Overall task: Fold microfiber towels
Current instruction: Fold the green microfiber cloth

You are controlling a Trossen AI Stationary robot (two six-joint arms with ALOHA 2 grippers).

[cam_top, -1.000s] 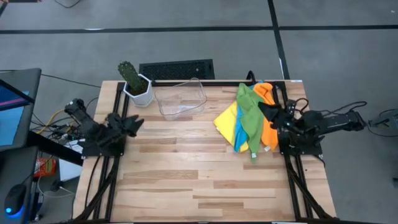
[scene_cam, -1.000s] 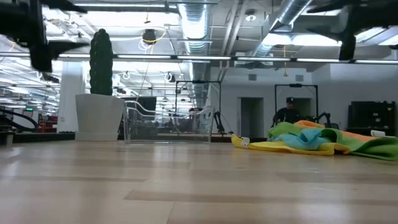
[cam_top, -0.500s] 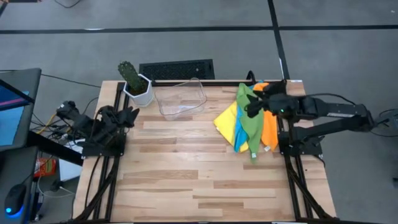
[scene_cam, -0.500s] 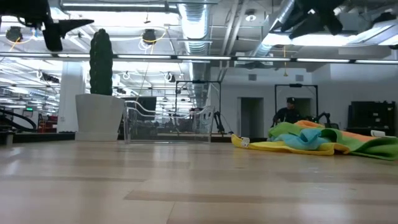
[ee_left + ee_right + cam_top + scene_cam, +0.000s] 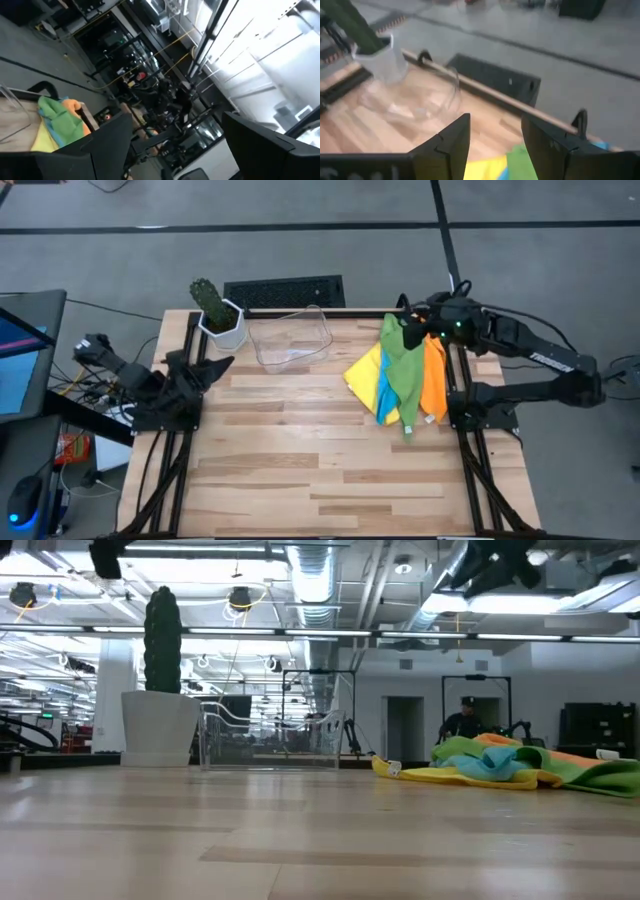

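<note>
both sets of fingers spread, gripping nothing — right gripper [image 5: 407,332] hangs over the far end of the towel heap, left gripper [image 5: 222,366] sits back at the table's [image 5: 300,450] left edge. i see the green towel [image 5: 403,370] draped over yellow [image 5: 363,370], light blue [image 5: 385,395] and orange [image 5: 434,385], right side. clear bin [image 5: 290,337] and potted cactus [image 5: 214,310] along the far edge.

No text or label can be read.
</note>
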